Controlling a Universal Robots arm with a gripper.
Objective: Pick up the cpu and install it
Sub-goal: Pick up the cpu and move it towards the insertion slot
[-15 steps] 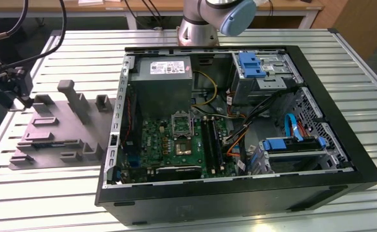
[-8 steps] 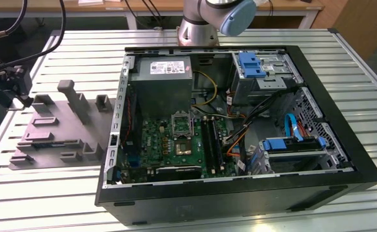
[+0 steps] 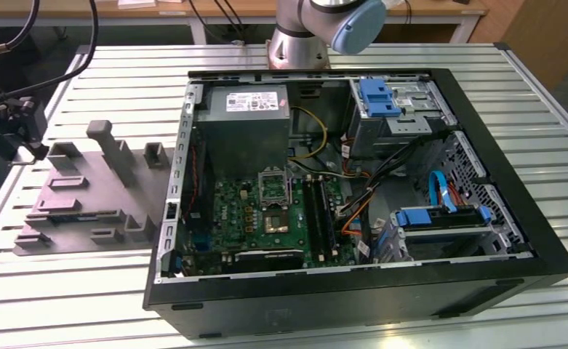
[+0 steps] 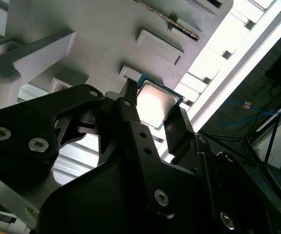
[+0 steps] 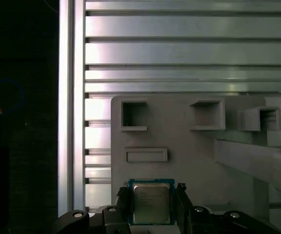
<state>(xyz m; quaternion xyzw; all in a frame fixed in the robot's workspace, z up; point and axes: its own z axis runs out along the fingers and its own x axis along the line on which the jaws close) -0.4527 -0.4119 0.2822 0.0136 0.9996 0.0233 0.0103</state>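
Over the grey tray (image 5: pixel 189 161), the gripper (image 5: pixel 152 191) has its jaws drawn in on two opposite edges of the cpu (image 5: pixel 151 207), apparently holding it: light, stiff, delicate underneath, so an edge grip suits it.

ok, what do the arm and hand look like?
Arm: silver-grey tube with a light blue joint cap. Hand: matte black angular plates, silver screw heads, two slim black fingers.

One cpu (image 5: pixel 151 202), one computer case (image 3: pixel 361 309), one fixture tray (image 3: pixel 80 200)
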